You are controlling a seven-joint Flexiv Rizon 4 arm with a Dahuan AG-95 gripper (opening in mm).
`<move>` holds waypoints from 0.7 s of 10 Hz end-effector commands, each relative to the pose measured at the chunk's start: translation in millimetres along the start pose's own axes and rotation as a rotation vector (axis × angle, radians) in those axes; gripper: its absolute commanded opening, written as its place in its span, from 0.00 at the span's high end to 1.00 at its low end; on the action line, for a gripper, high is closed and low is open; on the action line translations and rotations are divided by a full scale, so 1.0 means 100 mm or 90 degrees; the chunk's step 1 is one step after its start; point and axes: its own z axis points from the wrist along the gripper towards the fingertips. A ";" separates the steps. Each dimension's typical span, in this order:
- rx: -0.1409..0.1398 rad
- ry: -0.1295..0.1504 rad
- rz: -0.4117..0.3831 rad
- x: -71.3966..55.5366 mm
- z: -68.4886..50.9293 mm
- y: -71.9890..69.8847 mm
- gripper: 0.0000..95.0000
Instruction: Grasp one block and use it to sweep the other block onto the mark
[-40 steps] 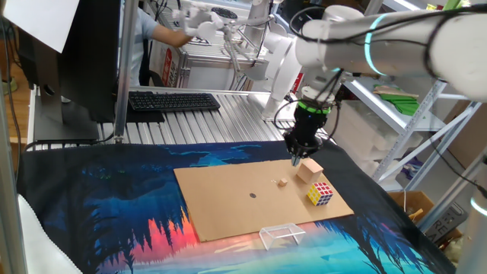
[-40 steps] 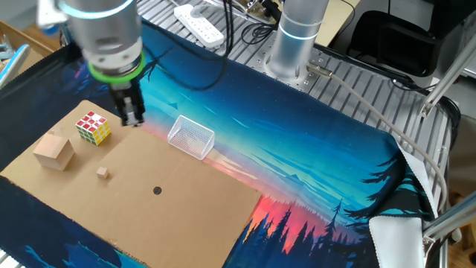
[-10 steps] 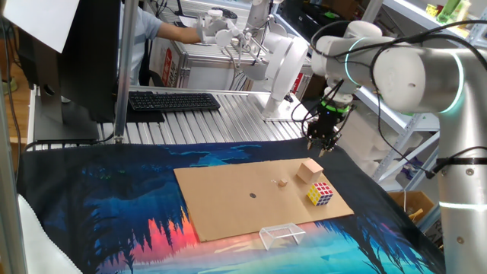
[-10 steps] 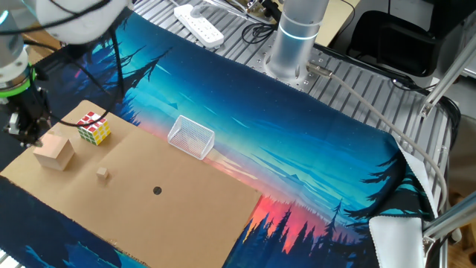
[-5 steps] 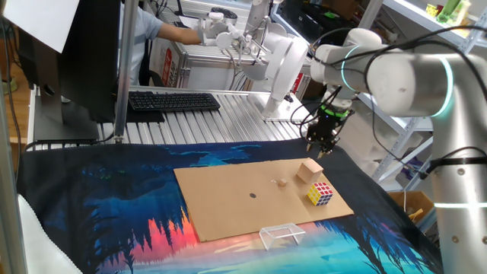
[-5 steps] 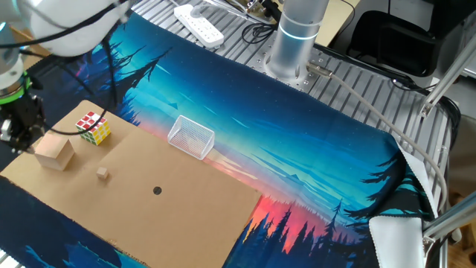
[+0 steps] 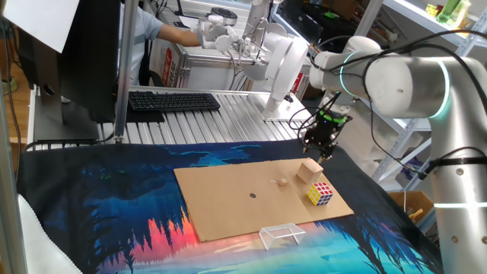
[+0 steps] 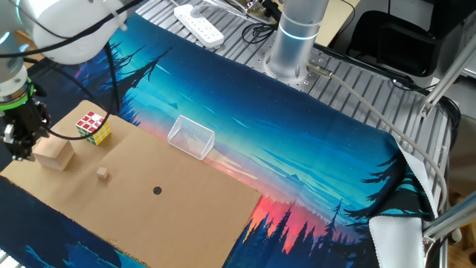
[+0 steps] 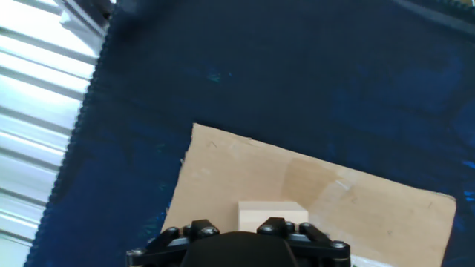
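The wooden cube [image 7: 310, 170] is seen lying near one corner of the cardboard sheet [image 7: 228, 202], resting flat on it; in the hand view only its pale top [image 9: 272, 216] is shown, just beyond the dark body of the end effector. The end effector [image 7: 320, 152] is hung point-down just above and beside the cube, at the sheet's corner; whether it touches the cube cannot be told. In the other fixed view the end effector [image 8: 20, 148] is seen close against the cube [image 8: 53, 154], on the side away from the small piece. Its fingers are seen apart in the hand view, so it is about half open, and nothing is seen held.

The small wooden piece [image 7: 281, 182] is found on the sheet, near the cube but apart from it. The dark dot [image 7: 253, 195] is drawn further along the sheet, beyond the small piece. A puzzle cube [image 7: 319, 193] is set just beside the wooden cube. A clear plastic frame [image 7: 281, 234] is placed at the sheet's edge. The sheet is spread on a blue printed cloth [image 7: 106, 205] covering the desk.
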 end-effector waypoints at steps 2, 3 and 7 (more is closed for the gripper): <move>0.003 0.012 0.009 -0.03 0.06 0.03 0.40; 0.004 0.013 0.011 -0.03 0.08 0.03 0.40; 0.010 0.013 0.015 0.02 0.12 0.00 0.20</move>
